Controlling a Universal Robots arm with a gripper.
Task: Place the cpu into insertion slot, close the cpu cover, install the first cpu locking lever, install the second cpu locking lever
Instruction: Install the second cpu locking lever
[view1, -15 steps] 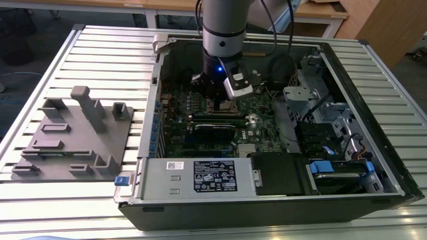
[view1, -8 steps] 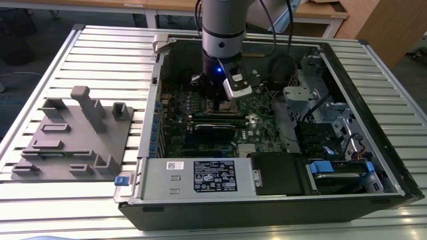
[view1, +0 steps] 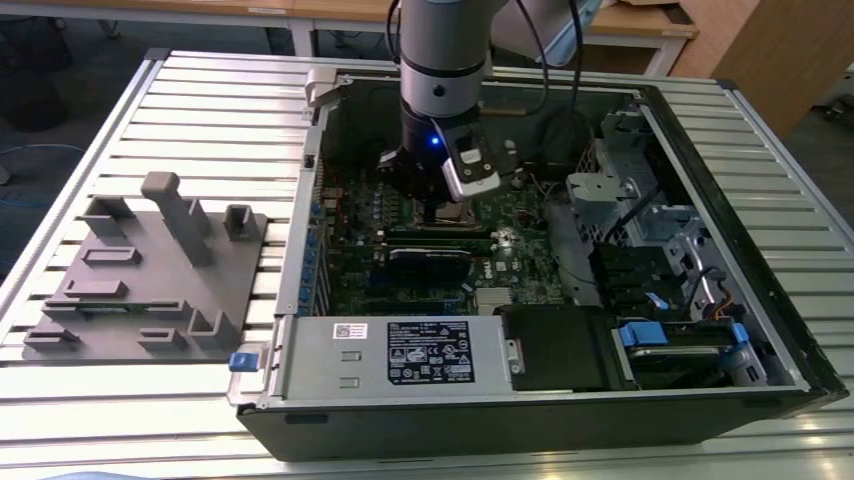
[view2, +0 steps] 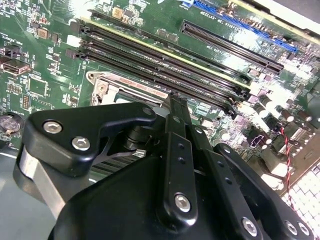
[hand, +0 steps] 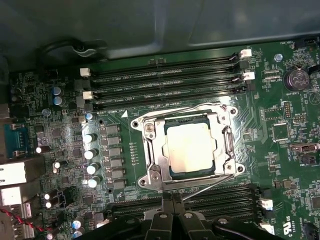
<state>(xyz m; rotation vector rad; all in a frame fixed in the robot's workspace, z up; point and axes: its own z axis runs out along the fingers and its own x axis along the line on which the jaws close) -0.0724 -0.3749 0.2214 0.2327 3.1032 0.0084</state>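
One dull silver square cpu (hand: 190, 148) under shiny cover frame (hand: 153, 150); black hand (hand: 173, 209) narrow.

Slatted aluminium bench (view1: 200, 90) fills most of the exterior view. Behind it, wooden desks (view1: 641, 25) on white legs; wooden cabinet (view1: 767, 60) at the exterior view's right. Dark floor (view1: 80, 40). Even overhead light, glare on bench's near edge.
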